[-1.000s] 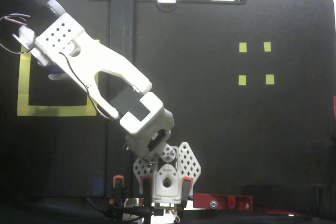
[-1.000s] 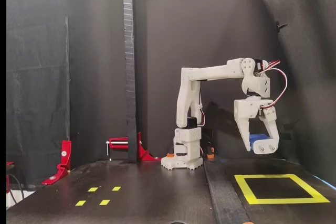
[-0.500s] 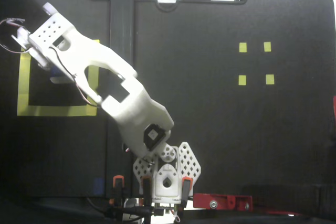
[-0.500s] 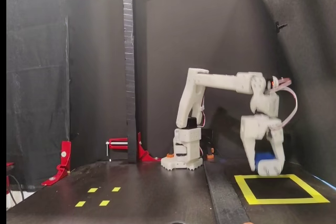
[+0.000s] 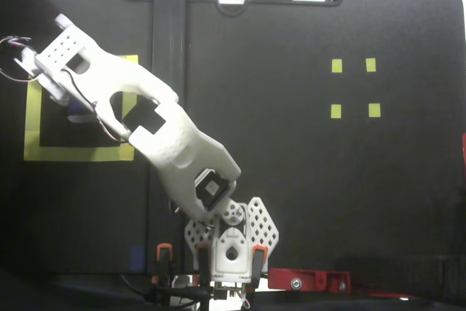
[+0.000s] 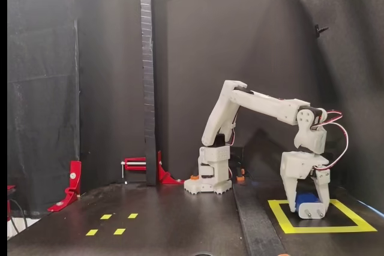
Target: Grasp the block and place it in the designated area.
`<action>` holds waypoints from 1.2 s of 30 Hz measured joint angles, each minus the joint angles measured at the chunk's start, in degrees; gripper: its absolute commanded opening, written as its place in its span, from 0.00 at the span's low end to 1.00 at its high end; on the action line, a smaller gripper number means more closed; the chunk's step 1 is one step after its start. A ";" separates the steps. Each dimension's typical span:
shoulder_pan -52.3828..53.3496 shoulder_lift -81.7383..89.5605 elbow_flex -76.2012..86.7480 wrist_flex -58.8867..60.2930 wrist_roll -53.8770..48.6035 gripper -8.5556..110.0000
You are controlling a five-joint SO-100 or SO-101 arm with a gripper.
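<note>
Clamping the block (image 6: 306,199), the pincer (image 6: 311,209) is seen low in the side-on fixed view, its white fingers closed on the dark-blue body and its tip at or just above the black surface; whether the block already touches down cannot be told. The block is thus held inside the designated area (image 6: 288,220), near the middle of the yellow-taped square, which lies at the right of that view. From the fixed view looking down, the block is partly hidden beneath the arm (image 5: 145,118), which reaches from its base at the near edge out to the square (image 5: 32,125) at the left. The placing step is judged to be in hand, with the carry over. A last small lowering may be called for, until the block rests on the counter (image 5: 291,172), and then the jaws should be parted and the pincer lifted straight up, so that the block is not dragged out over the tape.
</note>
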 measured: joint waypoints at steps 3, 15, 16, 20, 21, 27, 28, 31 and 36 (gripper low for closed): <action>0.00 -0.09 0.00 -0.09 0.00 0.24; 0.44 0.00 0.09 1.05 -0.26 0.45; 0.26 -0.09 0.09 1.05 -0.35 0.46; 0.18 -0.18 0.18 1.14 -0.53 0.46; 0.26 -0.18 0.18 1.23 -0.53 0.46; 0.44 -0.09 0.18 1.76 -0.97 0.46; 0.44 0.09 0.18 2.02 -1.05 0.46; 0.70 2.02 0.18 3.25 -1.49 0.46; 1.14 8.00 0.18 6.50 -1.49 0.46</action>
